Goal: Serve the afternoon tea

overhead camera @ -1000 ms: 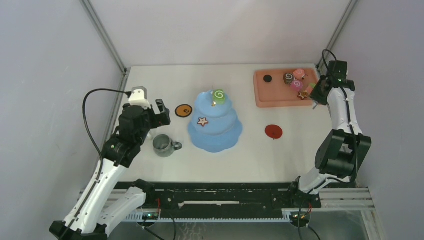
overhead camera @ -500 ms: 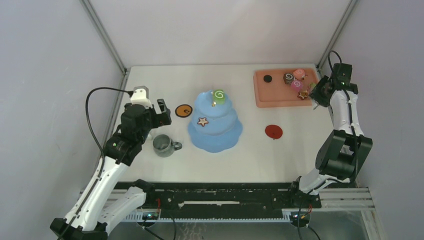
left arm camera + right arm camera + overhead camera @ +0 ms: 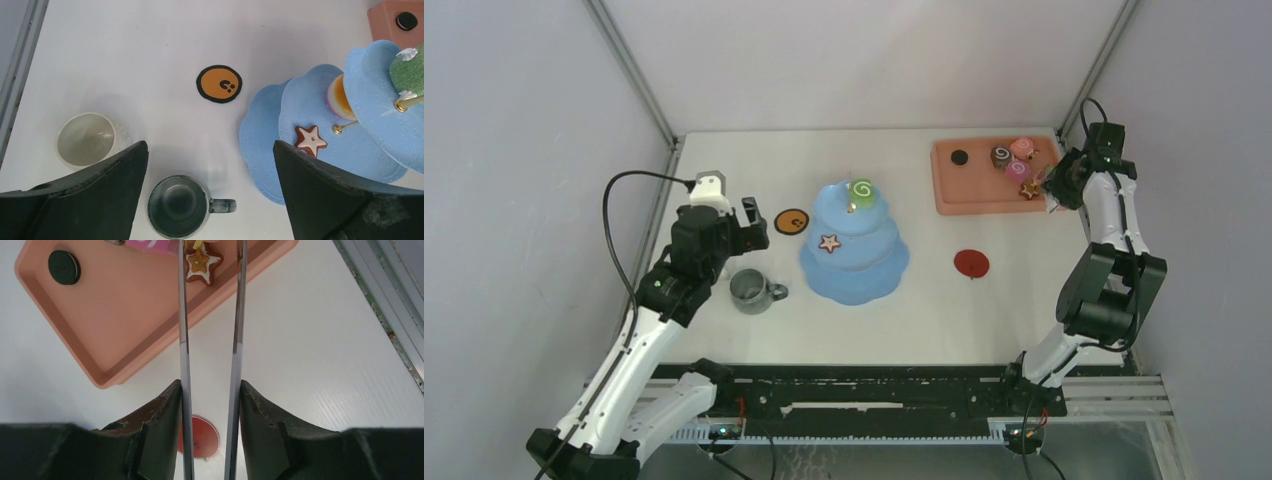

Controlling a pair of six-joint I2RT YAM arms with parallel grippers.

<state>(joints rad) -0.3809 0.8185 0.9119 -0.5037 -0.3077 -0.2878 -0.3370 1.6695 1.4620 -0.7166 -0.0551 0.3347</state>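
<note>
The light blue cake stand (image 3: 856,268) stands mid-table with a green swirl roll (image 3: 861,189) on top and a star cookie (image 3: 829,242) on a lower tier. The left wrist view also shows an orange tart (image 3: 337,97) on the stand (image 3: 260,145). My left gripper (image 3: 210,190) is open and empty, above the grey-green mug (image 3: 177,207), which also shows in the top view (image 3: 750,290); the white mug (image 3: 86,140) is to its left. My right gripper (image 3: 210,390) is shut on the metal tongs (image 3: 183,315), whose blades straddle a star cookie (image 3: 200,260) in the tray.
The salmon-pink tray (image 3: 969,190) at the back right holds swirl rolls (image 3: 1017,170), a black cookie (image 3: 959,157) and the star cookie (image 3: 1029,190). An orange coaster (image 3: 792,221) lies left of the stand, a red coaster (image 3: 971,263) right of it. Walls enclose the table.
My right wrist has shifted slightly back and towards the tray with the tongs. My left arm has edged a little back over the mugs.
</note>
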